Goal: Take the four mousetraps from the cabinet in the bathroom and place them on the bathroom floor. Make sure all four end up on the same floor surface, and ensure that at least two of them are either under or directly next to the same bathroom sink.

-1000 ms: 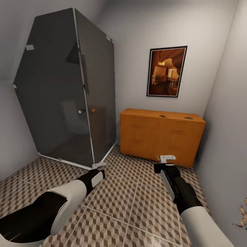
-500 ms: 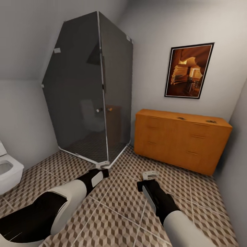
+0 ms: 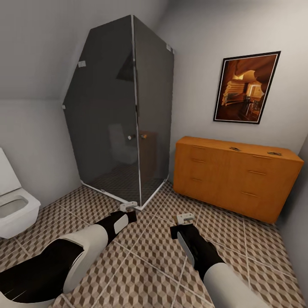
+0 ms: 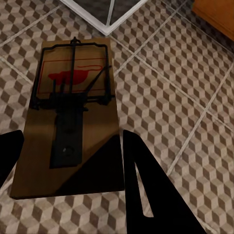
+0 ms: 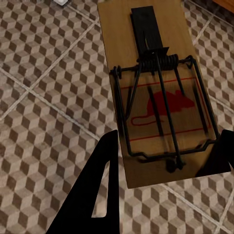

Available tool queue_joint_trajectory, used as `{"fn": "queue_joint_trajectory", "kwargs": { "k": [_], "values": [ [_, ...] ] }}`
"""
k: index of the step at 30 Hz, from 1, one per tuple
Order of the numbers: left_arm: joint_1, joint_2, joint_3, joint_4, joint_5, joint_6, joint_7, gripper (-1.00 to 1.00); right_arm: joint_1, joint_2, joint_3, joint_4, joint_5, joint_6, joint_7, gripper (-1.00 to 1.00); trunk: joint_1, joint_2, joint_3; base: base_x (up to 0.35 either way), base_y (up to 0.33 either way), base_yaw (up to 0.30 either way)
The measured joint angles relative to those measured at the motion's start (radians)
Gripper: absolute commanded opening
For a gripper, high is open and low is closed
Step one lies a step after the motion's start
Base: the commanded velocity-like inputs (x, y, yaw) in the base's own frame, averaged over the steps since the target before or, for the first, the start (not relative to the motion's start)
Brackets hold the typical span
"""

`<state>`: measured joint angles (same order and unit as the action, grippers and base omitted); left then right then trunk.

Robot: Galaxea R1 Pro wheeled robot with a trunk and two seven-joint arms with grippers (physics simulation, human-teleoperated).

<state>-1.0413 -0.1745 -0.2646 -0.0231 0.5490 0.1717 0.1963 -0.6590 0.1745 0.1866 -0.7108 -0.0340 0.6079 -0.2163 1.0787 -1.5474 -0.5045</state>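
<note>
My left gripper (image 3: pixel 128 206) is shut on a tan mousetrap (image 4: pixel 73 117) with dark wire and a red mark, held above the cube-patterned bathroom floor (image 3: pixel 149 252). A second mousetrap (image 5: pixel 156 92) sits in my right gripper (image 3: pixel 185 219), which is shut on it over the tiles. In the wrist views the traps lie between the dark fingers (image 4: pixel 141 185) (image 5: pixel 105 185). The orange-brown cabinet (image 3: pixel 231 184) stands against the far wall to the right, with two more mousetraps (image 3: pixel 235 149) (image 3: pixel 274 153) on its top. The sink is out of view.
A dark glass shower enclosure (image 3: pixel 124 115) fills the far left corner, its base reaching close to my left gripper. A white toilet (image 3: pixel 13 205) stands at the left edge. A framed picture (image 3: pixel 247 87) hangs above the cabinet. Open tiles lie between shower and cabinet.
The camera has swung left, so the toilet has come into view and the cabinet sits further right. My right gripper with its mousetrap has drawn back from the cabinet front.
</note>
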Motion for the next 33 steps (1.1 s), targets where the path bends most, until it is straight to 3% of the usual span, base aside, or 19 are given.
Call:
{"fn": "queue_joint_trajectory", "kwargs": {
  "k": [8,27,33],
  "values": [
    [0.000,0.000,0.000,0.002,0.000,0.001,0.003,-1.00,0.000,0.000,0.003,-0.005,0.013,0.002,-0.010,-1.00,0.000,0.000,0.000,0.000,0.000,0.053],
    [0.000,0.000,0.000,0.002,0.002,-0.001,0.000,-1.00,0.000,0.000,0.003,-0.010,0.009,0.012,-0.009,-1.00,0.000,0.000,0.000,0.000,0.000,0.286],
    [0.000,0.000,0.000,0.002,0.002,0.000,0.001,-1.00,0.000,0.000,0.002,-0.011,0.009,0.014,-0.009,-1.00,0.000,0.000,0.000,0.000,0.000,0.082]
  ]
}}
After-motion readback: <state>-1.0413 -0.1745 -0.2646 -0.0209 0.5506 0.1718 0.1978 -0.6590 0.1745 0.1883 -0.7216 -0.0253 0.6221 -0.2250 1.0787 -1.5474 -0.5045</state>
